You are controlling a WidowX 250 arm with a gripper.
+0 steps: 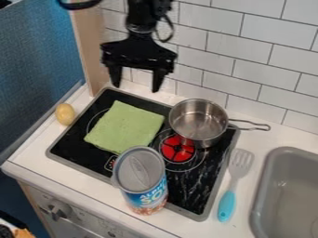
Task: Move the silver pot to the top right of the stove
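In the camera view, the silver pot (197,122) sits upright at the top right corner of the stove (186,185), with part of the red ring (176,151) peeking out beside it. We think the job looks done, or very nearly. The gripper (136,89) hangs up by the wall, near the stove's top left corner, with its two fingers wide apart and nothing between them.

If we want to fix the pot's spot, we should go straight down with one finger inside the rim and one outside. Then we squeeze gently, lift just a bit, and set it down flat. If we grab too high, the pot could tip. Its long handle (251,124) sticks out past the right edge, so we must not bump it.

Inside the pot we see bare, shiny metal. The tall can (142,181) stands at the stove's bottom edge with a lid on top, so we can't tell what is in it. It could get knocked over, so we should stay up high near it. The gray sink (271,183) is past the right edge.
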